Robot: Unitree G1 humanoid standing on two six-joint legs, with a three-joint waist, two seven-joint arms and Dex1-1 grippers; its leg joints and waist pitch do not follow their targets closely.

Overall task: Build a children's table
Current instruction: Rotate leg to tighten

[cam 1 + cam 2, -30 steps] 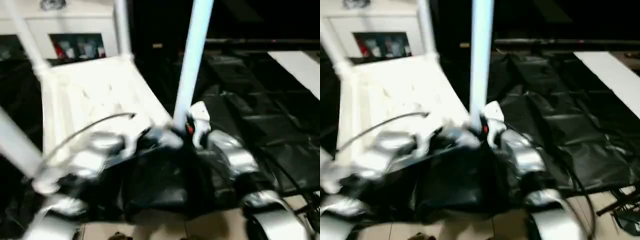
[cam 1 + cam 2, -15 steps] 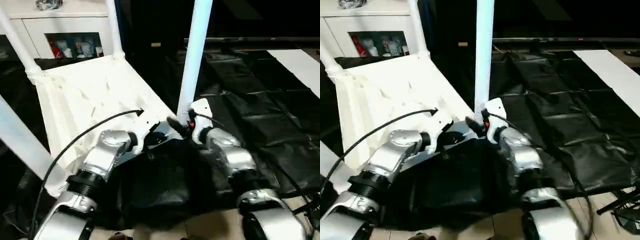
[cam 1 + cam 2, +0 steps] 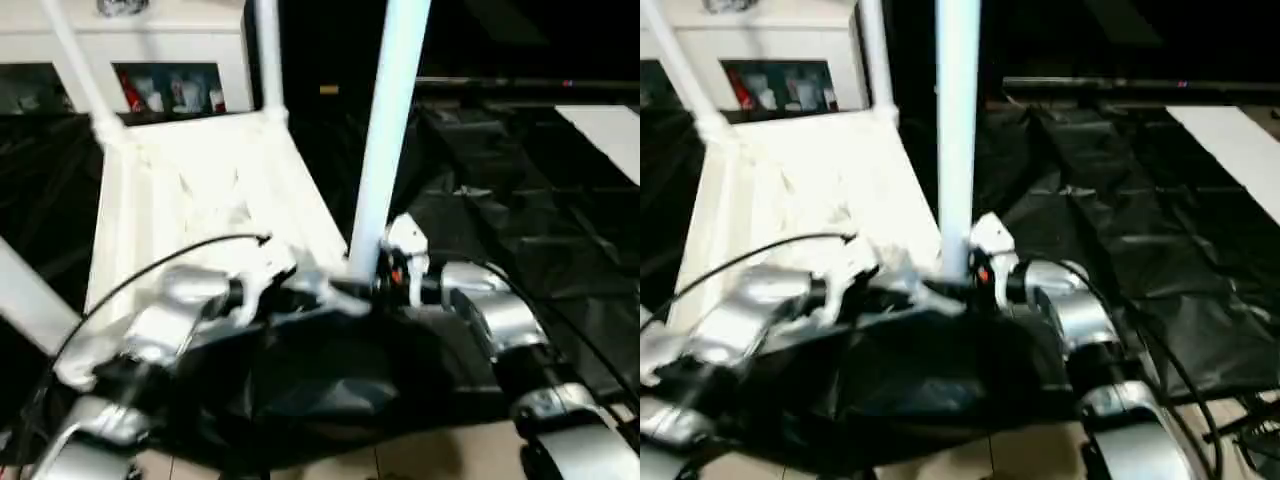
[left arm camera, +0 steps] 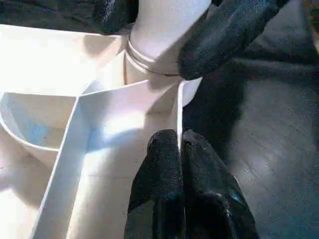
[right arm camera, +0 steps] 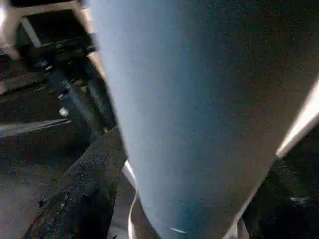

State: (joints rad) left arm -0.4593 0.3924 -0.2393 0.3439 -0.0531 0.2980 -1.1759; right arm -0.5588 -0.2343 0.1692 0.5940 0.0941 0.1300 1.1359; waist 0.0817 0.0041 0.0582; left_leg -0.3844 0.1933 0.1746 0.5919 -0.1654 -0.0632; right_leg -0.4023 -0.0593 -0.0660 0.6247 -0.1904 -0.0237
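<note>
The tabletop (image 3: 200, 200) lies upside down on black sheeting (image 3: 520, 240), ribbed underside up, left of centre in the head views. Legs stand in its sockets: two at the far corners (image 3: 265, 50) (image 3: 75, 60), one at the near left (image 3: 25, 295), and the near-right leg (image 3: 385, 140) rising between the two arms.

Left end effector (image 4: 180, 149): fingers pressed together, pinching the thin near edge wall of the tabletop just beside the near-right socket (image 4: 159, 64). Right end effector (image 3: 385, 280): fingers standing apart on either side of the near-right leg's base; one black finger (image 5: 84, 189) lies alongside the tube. Whether the pads actually bear on the leg cannot be told.

Judged step: seating the near-right leg fully in its socket.

To do it well:
- Left arm's hold on the edge wall should brace the tabletop so it does not slide on the sheeting.
- Right end effector should close squarely on the tube low down, then push straight along the leg's axis.
- Keep the leg upright; a tilted push would likely jam it in the socket collar.

A white cabinet (image 3: 150, 60) stands at the far left.
</note>
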